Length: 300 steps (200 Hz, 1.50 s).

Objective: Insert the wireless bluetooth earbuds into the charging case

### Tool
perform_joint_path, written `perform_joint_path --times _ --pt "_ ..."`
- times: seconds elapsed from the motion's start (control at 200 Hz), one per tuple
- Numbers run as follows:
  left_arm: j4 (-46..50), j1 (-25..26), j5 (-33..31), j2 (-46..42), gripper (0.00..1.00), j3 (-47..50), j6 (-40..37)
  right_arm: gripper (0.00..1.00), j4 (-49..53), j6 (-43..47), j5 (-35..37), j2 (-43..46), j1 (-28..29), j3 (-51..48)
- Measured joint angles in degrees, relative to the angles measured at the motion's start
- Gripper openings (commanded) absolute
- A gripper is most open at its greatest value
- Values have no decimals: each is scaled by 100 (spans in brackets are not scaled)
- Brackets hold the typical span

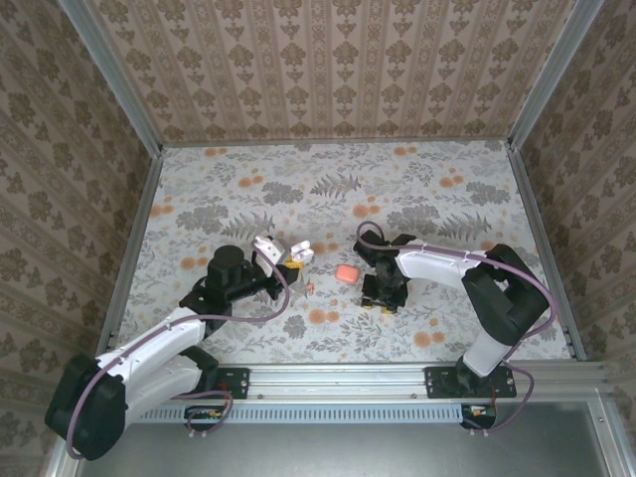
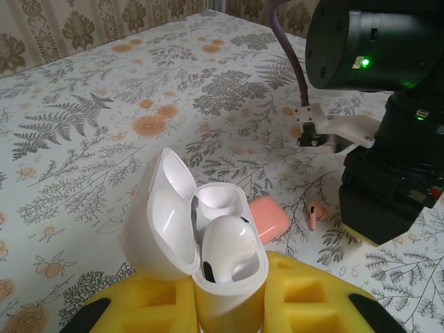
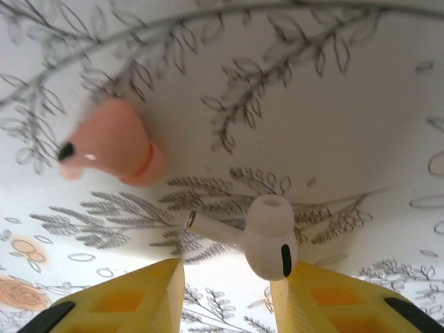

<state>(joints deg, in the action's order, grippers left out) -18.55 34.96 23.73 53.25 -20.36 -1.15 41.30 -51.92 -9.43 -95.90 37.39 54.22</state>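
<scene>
The left gripper (image 2: 232, 302) pinches an open glossy white rounded charging case (image 2: 161, 222) between its yellow fingers, with one stubby white earbud (image 2: 229, 244) seated inside. The right gripper (image 3: 225, 281), fingers spread, hovers over a second white earbud (image 3: 269, 239) lying on the floral tablecloth (image 3: 347, 104). A pinkish-red earbud (image 3: 111, 149) lies near it.

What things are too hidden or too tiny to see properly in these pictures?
Top view: the pink earbud is too tiny to show its shape.
Top view: the right end effector covers whatever sits under it.
Left wrist view: the pink case is half hidden behind the white charging case.
Right wrist view: the bottom edge cuts off the fingers, so a grip on the white earbud is unclear.
</scene>
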Motion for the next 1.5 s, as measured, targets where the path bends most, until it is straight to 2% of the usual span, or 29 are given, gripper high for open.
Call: perform_joint_path --times 0.615,1.21,1.5 --pt "76 0 -24 -42 7 0 0 36 -111 490 476 -173 -455 273" --pt "168 0 -26 -42 6 0 0 24 -146 570 503 -262 -487 341" --pt "170 0 -26 -42 7 0 0 21 -188 575 654 46 -448 240"
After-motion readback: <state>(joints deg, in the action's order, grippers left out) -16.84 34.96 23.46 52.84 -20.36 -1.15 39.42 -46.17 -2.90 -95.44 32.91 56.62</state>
